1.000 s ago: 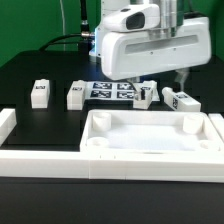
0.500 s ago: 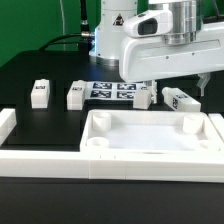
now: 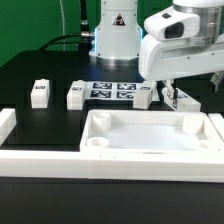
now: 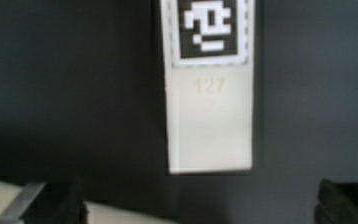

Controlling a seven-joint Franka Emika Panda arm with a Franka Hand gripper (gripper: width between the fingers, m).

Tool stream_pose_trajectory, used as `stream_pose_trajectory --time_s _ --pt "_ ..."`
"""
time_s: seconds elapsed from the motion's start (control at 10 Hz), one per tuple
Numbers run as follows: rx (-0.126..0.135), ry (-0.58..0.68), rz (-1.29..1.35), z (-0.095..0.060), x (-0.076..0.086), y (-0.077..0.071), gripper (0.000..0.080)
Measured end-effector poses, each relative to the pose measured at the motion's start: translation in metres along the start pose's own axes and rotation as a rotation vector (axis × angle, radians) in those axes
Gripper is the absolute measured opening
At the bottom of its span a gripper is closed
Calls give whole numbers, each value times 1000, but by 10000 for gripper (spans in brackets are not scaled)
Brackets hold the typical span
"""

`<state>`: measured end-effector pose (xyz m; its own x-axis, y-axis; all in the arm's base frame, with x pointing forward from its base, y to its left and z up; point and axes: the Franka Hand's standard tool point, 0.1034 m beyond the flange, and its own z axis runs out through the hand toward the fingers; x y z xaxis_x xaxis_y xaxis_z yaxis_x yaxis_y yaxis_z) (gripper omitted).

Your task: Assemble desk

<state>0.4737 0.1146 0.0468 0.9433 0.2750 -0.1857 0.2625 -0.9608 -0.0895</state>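
Observation:
The white desk tabletop lies with its raised rim up at the front of the table. Four short white legs with tags lie behind it: one at the far left, one beside it, one at the marker board's right end, and one on the right. My gripper hangs open just above the right leg. In the wrist view that leg lies lengthwise between my spread fingers, below the gripper, untouched.
The marker board lies flat behind the tabletop. Low white border rails stand at the left and along the front. The robot's base stands at the back with cables. A white edge shows near my fingers.
My arm has swung toward the exterior view's right, from above the marker board to above the right leg. The parts on the table have not moved.

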Motion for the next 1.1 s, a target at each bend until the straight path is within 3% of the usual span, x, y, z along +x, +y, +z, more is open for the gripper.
stream_pose_trajectory --time_s 0.3,0.4,0.6,0.7,1.1 --pt "29 -195 -1 1 -4 -4 649" --pt "26 -211 2 2 -1 -4 649" --pt "-49 -209 22 7 -9 -5 649" --pt "-69 -209 28 8 -10 -8 649" --pt "-72 -236 22 9 -11 -8 649"
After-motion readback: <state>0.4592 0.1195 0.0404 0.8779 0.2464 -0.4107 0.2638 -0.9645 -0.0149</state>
